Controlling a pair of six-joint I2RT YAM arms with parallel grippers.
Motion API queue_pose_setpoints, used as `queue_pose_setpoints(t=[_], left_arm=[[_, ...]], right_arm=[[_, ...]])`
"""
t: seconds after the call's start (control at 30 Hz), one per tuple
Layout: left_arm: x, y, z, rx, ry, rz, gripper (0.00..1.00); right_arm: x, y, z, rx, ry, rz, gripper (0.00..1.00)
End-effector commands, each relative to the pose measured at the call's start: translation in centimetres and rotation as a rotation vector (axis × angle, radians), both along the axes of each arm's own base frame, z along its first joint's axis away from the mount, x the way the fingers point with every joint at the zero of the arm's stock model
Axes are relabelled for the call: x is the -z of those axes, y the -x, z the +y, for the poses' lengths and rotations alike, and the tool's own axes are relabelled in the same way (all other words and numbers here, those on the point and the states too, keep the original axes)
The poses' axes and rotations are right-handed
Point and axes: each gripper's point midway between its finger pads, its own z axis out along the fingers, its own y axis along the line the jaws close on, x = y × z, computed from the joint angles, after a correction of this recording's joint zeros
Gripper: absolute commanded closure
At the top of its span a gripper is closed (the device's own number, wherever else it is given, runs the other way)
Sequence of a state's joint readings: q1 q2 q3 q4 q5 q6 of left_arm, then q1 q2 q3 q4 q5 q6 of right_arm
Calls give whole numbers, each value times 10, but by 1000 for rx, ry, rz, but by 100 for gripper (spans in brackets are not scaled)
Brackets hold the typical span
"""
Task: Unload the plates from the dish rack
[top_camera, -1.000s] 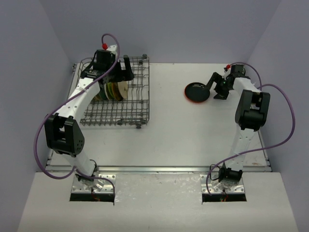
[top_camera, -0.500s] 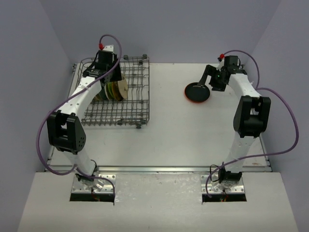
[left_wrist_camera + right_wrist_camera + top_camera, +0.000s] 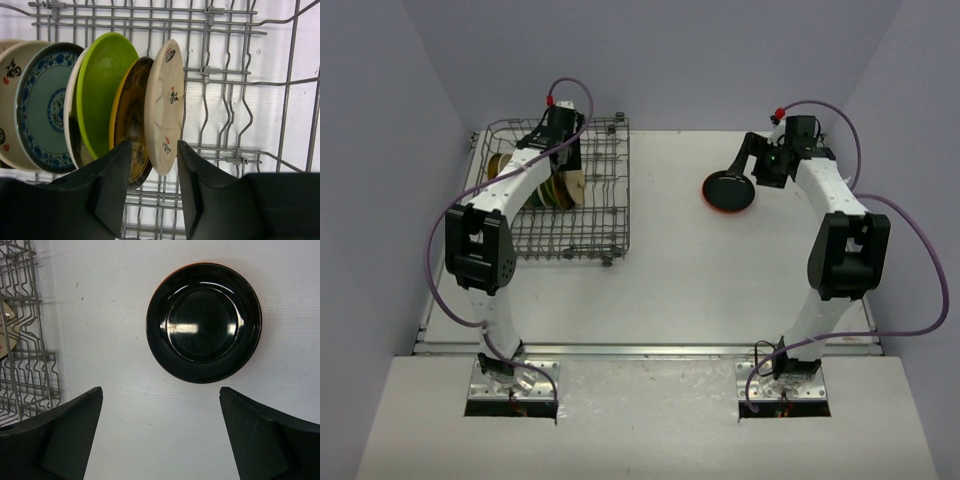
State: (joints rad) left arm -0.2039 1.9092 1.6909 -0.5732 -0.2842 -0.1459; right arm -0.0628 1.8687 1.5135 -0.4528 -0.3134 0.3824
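Several plates stand on edge in the grey wire dish rack [image 3: 225,80]: a teal-patterned one [image 3: 47,105], a lime green one [image 3: 102,80], a yellow-brown one [image 3: 131,115] and a beige-backed one [image 3: 165,100]. My left gripper [image 3: 154,145] reaches down among them [image 3: 565,160]. Its fingers have narrowed around the beige-backed plate's near rim, and the left finger covers part of the yellow-brown plate. A black plate with an orange outside [image 3: 204,322] lies flat on the table [image 3: 728,190]. My right gripper [image 3: 160,390] hangs open just beside it, holding nothing.
The rack [image 3: 590,230] fills the table's back left and has upright tines to the right of the plates. Another plate [image 3: 498,165] stands at the rack's far left. The rack's corner [image 3: 25,340] shows in the right wrist view. White table [image 3: 720,280] lies between the arms.
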Motion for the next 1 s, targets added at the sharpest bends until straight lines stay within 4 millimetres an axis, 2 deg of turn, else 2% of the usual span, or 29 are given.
queue_pose_setpoints(t=[0.0, 0.27, 0.4, 0.53, 0.67, 0.83, 0.97], left_arm=[[-6, -17, -1, -19, -15, -34, 63], [18, -26, 0, -38, -42, 12, 72], [19, -26, 0, -43, -53, 13, 81], [-5, -25, 0, -52, -65, -36, 90], [-47, -23, 0, -65, -77, -117, 99], [-102, -8, 0, -66, -62, -226, 100], [-137, 6, -1, -51, -25, -306, 100]], right_arm=[[-27, 0, 6, -14, -15, -74, 1], [-27, 2, 9, -16, -33, -72, 1], [-26, 5, 11, -20, -47, -67, 1], [-28, 8, 16, -35, -54, -69, 1], [-33, 9, 20, -47, -64, -77, 1], [-43, 10, 27, -69, -74, -100, 1], [-51, 11, 33, -90, -92, -117, 1]])
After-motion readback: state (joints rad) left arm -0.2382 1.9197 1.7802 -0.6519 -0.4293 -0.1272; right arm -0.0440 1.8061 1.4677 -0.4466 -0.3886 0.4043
